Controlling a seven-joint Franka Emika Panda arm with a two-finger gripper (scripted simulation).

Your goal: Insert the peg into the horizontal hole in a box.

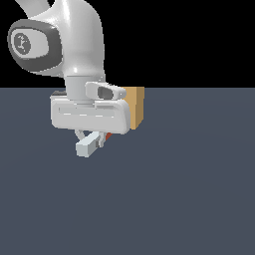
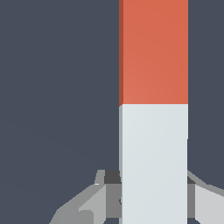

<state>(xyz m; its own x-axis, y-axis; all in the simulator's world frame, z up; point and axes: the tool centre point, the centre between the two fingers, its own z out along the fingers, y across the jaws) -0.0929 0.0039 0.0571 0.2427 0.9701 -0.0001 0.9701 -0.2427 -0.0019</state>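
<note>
**Orange-red end not yet at the box**

Orange-red and pale grey, the peg sits clamped between the fingers of the gripper, at its grey half, above the floor. The tan box stands just behind the hand.

1. Done: grasp.
2. Left: alignment and insertion, judging by the gap.

The exterior view shows the box; the hole is not visible. The wrist view shows only peg and fingers.

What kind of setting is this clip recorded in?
Likely a simulated test scene: flat grey floor under a black void, with only a plain tan box and a two-tone peg in the pincer.
</note>
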